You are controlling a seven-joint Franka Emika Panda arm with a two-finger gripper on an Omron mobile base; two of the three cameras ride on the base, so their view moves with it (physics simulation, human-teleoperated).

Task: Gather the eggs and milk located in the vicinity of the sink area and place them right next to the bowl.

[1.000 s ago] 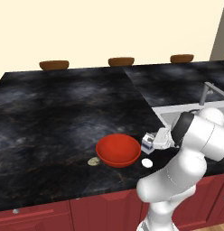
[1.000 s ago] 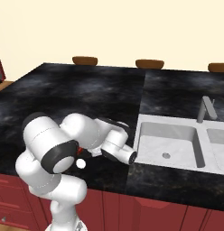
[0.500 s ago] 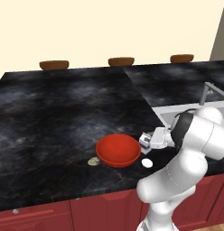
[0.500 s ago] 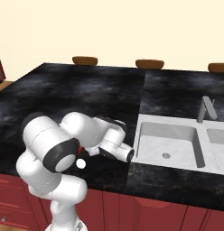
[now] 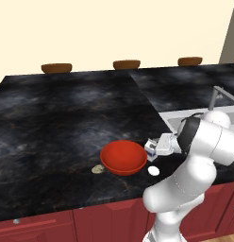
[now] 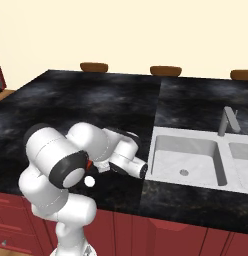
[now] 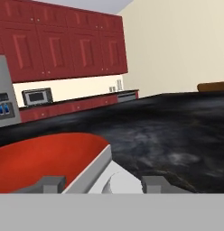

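I count one red bowl (image 5: 122,157) on the black desk (image 5: 67,118), near the front edge. Two eggs lie by it: the speckled egg (image 5: 96,168) just beside its left rim, the white egg (image 5: 154,170) just beside its right front. One milk carton (image 5: 151,148) sits close to the bowl's right rim, and my end effector (image 5: 156,147) is positioned around the milk carton, its white gabled top filling the space between the fingertips (image 7: 51,183) in the hand view. One double-basin sink (image 6: 188,160) with one bent faucet (image 6: 228,120) lies to the right. Three brown wooden shapes (image 5: 126,64) line the desk's far edge.
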